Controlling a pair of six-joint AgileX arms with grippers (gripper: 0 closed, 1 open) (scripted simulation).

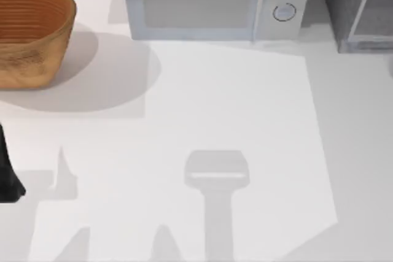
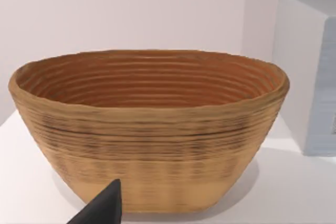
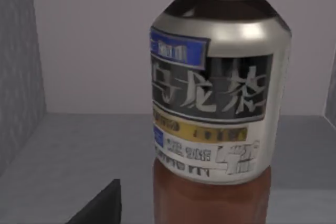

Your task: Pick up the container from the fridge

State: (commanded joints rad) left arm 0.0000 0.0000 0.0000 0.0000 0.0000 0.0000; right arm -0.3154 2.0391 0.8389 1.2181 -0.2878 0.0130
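Container (image 3: 215, 103) upright inside fridge (image 1: 356, 10), base cut off; right claw (image 3: 100, 208) grip state indiscernible.

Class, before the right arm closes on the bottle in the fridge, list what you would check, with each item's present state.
1. Bottle upright on the fridge floor: ok.
2. Bottle close ahead of the right gripper, one finger showing in the right wrist view: ok.
3. Bottle centred between the fingers: cannot tell.
4. Right fingers open: cannot tell.
5. Left arm parked at the table's left edge, away from the fridge: ok.
6. Basket and microwave off the right arm's path: ok.
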